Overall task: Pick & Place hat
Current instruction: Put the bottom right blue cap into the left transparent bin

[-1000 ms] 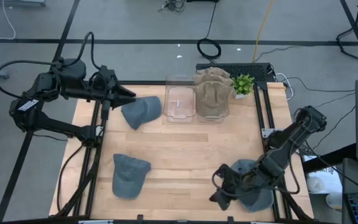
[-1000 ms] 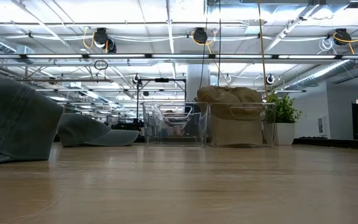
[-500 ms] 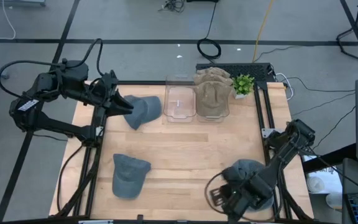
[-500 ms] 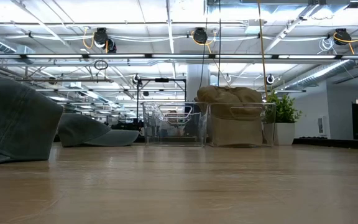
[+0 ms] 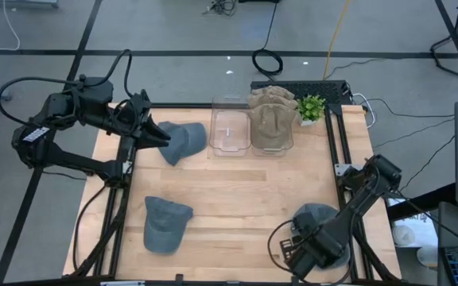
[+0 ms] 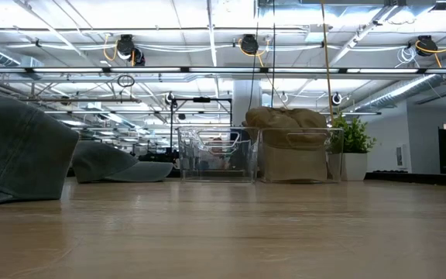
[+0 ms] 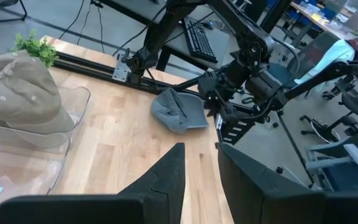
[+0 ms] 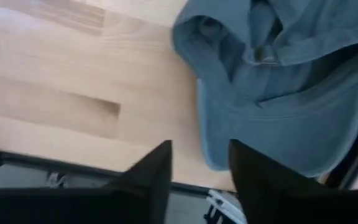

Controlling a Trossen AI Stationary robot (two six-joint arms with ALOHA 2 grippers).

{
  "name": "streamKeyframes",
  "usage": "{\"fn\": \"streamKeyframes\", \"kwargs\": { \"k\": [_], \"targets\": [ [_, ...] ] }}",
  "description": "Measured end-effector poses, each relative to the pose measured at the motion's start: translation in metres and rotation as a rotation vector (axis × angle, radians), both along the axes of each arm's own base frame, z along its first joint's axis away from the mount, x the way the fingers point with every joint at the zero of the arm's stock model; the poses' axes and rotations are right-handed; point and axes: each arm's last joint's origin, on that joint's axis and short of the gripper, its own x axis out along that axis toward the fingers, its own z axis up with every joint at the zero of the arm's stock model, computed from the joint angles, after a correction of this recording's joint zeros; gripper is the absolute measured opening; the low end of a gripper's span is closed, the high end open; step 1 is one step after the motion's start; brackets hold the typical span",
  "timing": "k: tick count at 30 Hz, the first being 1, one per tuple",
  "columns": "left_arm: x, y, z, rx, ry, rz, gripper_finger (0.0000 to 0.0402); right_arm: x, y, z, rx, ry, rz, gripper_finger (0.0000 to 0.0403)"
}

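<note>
Three grey-blue caps lie on the wooden table: one at the far left (image 5: 183, 142), one at the near left (image 5: 165, 225), one at the near right (image 5: 323, 222). My left gripper (image 5: 162, 136) hovers at the far-left cap's left edge, fingers a little apart (image 7: 201, 163); that cap is hidden in the left wrist view. My right gripper (image 5: 296, 256) sits low at the table's near edge, just left of the near-right cap, and is open (image 8: 199, 168). This cap's brim (image 8: 278, 118) lies flat on the wood ahead of the fingers. The low view shows no gripper.
At the far edge stand an empty clear bin (image 5: 230, 127) and a clear bin (image 5: 289, 146) stuffed with tan hats (image 5: 271, 117). A small green plant (image 5: 312, 106) stands to their right. Bare wood lies in the table's middle. Black rails run along both sides.
My right gripper has swung toward the table's near edge and a little to the right, turning as it went, and now sits lower beside the near-right cap. My left gripper has dipped slightly toward the far-left cap. The caps lie where they were.
</note>
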Motion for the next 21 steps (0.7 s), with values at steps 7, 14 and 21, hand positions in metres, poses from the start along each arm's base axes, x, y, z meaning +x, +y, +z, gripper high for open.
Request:
{"fn": "streamKeyframes", "kwargs": {
  "k": [7, 14, 21],
  "targets": [
    [0.0, 0.0, 0.0, -0.024, 0.005, 0.009, 0.0104, 0.007, 0.011, -0.018, 0.032, 0.046, 0.044, 0.024],
    [0.0, 0.0, 0.0, -0.024, 0.005, 0.009, 0.0104, 0.014, 0.019, -0.044, -0.022, 0.113, 0.086, 0.0242],
    [0.0, 0.0, 0.0, -0.027, 0.006, 0.01, 0.0104, 0.02, 0.027, -0.082, -0.102, 0.219, 0.155, 0.0221]
  ]
}}
